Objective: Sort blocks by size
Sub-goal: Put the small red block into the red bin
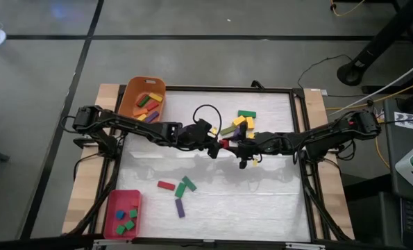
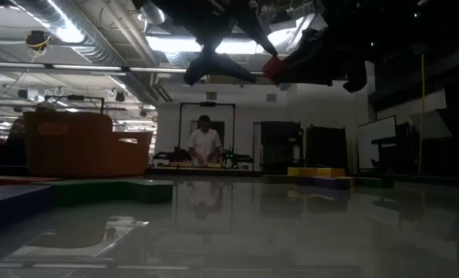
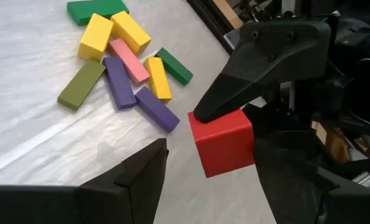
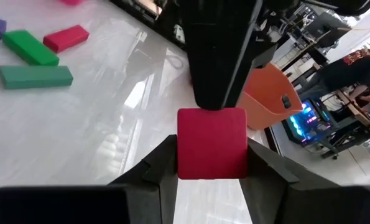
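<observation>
Above the middle of the table [image 1: 213, 208], the two grippers meet over a red cube [image 3: 223, 142]. The right gripper [image 4: 212, 163] has its jaws closed on the cube's two sides, holding it off the table. The left gripper [image 3: 203, 180] faces it from the left with its jaws spread wide on either side of the cube; whether they touch it cannot be told. In the low view the cube [image 2: 274, 69] hangs clear of the table, up among the dark arms.

Just beyond the meeting point, on the far side of the table, lies a loose heap of bars [image 3: 122, 68]: yellow, purple, green, olive and pink ones, some touching. A green bar [image 1: 246, 113] lies at the far edge of that heap.

Nearer the camera-side edge, left of centre, a red bar [image 1: 166, 185], two green bars [image 1: 185, 185] and a purple bar [image 1: 180, 207] lie close together.

The orange tub [image 1: 142, 97] stands at the far left corner and holds several longer bars in red, yellow, green and purple. The flat red tray [image 1: 121, 214] sits at the near left corner with a few short green and blue cubes in it.

In the room behind, a person [image 2: 204, 145] in a white top stands at a bench.
</observation>
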`<action>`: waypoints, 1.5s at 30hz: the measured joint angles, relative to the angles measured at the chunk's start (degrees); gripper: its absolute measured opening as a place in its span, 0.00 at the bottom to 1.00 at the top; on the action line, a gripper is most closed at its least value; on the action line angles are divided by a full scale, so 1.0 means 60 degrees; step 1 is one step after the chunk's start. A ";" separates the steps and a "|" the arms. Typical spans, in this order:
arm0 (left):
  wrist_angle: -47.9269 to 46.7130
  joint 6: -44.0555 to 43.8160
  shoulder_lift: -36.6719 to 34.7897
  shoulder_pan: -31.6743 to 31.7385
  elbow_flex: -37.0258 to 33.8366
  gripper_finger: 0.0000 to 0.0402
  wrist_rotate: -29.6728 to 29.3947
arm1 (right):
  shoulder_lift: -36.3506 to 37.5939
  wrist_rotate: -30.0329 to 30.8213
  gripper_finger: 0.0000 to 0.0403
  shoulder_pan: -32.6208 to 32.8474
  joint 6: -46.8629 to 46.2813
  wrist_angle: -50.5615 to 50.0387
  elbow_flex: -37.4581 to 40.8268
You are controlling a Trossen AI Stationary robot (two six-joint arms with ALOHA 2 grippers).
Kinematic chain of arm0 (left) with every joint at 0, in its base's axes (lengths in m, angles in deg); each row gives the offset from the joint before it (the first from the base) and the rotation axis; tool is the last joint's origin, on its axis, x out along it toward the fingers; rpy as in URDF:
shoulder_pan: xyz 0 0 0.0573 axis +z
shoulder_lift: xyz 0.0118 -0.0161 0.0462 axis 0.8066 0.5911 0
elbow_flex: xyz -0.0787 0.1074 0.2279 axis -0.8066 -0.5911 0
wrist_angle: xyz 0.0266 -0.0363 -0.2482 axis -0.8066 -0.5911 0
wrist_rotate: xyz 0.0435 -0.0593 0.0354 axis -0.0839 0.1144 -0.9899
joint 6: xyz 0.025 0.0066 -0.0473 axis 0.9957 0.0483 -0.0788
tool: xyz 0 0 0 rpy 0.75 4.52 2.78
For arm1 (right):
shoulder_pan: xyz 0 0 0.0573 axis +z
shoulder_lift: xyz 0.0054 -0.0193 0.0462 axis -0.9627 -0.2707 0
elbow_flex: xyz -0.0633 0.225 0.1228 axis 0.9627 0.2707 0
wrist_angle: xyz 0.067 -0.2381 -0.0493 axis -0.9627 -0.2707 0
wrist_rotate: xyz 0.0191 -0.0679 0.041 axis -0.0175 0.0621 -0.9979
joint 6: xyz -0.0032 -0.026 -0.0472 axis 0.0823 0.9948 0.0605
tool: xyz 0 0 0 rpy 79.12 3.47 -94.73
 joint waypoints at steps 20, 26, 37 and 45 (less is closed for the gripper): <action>0.1372 -0.0284 0.0731 0.0080 0.0007 0.36 0.0040 | -0.0004 0.0183 0.38 -0.0004 0.0016 0.0336 -0.0001; 0.1177 0.0034 0.0614 0.0071 0.0001 0.29 0.0313 | 0.0000 0.0164 0.44 -0.0004 0.0004 0.0279 -0.0001; -0.3594 0.1524 -0.1321 -0.0059 -0.0004 0.29 0.3167 | 0.0011 -0.1871 0.49 0.0004 -0.0003 -0.0295 -0.0001; -0.8800 -0.0602 -0.1936 -0.2187 -0.0005 0.31 0.5252 | 0.0015 -0.2003 0.49 0.0004 0.0000 -0.2353 -0.0001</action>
